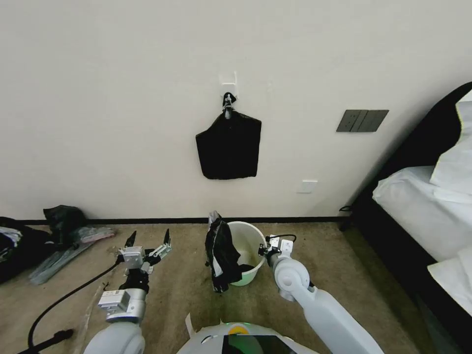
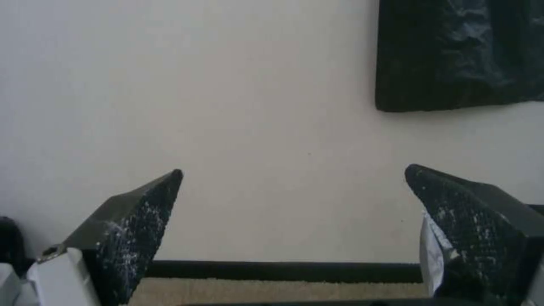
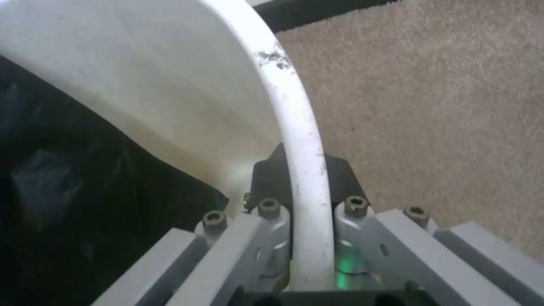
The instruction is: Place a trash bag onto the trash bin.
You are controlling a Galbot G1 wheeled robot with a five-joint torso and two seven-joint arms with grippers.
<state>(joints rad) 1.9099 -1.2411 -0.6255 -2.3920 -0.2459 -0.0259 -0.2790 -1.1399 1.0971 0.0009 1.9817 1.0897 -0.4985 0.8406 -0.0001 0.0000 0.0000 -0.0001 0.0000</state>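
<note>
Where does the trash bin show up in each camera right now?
Head view: trash bin on the carpet at centre, trash bag draped over its left rim.
Left wrist view: bin not in it.
Right wrist view: bin's rim clamped by the right tool.
Shared landmark: the bag.

The trash bin (image 1: 246, 241) clamped in the right pincer (image 3: 303, 178) is cream-white, its rim scuffed with grey marks. The trash bag (image 1: 222, 255) draped over the side away from that pincer is glossy black. The left pincer (image 1: 148, 239) has black fingers (image 2: 136, 221) flecked white on grey metal. The carpet (image 1: 187, 275) beneath is tan; the wall (image 1: 123, 98) is off-white with a black skirting strip.
</note>
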